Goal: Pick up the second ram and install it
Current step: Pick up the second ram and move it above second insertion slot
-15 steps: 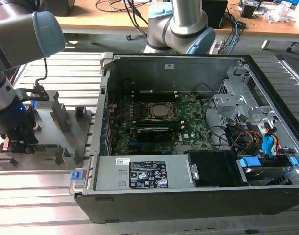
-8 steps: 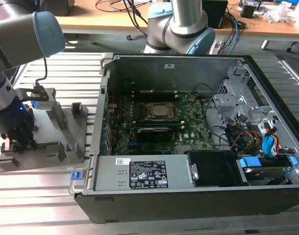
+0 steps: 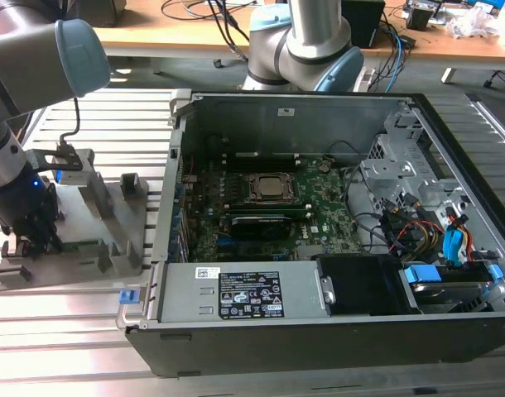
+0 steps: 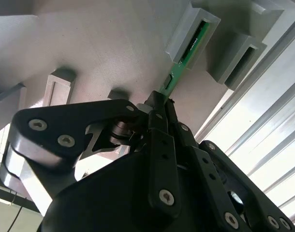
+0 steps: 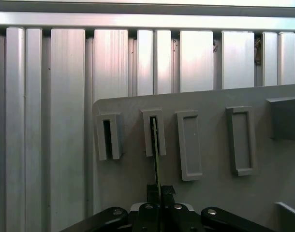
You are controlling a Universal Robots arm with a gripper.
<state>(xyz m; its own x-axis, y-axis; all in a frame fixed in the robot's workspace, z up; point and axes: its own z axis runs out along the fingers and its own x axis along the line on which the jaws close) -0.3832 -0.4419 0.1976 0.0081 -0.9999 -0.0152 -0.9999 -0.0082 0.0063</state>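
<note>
The hand (image 4: 162, 102) is clamped together on the second ram (image 4: 187, 52), whose far end sits edge-up in a slot of the grey slotted tray (image 4: 104, 43), an upright rest that keeps it graspable.

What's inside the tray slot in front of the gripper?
The second ram sits in that slot, the gripper shut on its near end. The part within the slot walls is in view.
</note>
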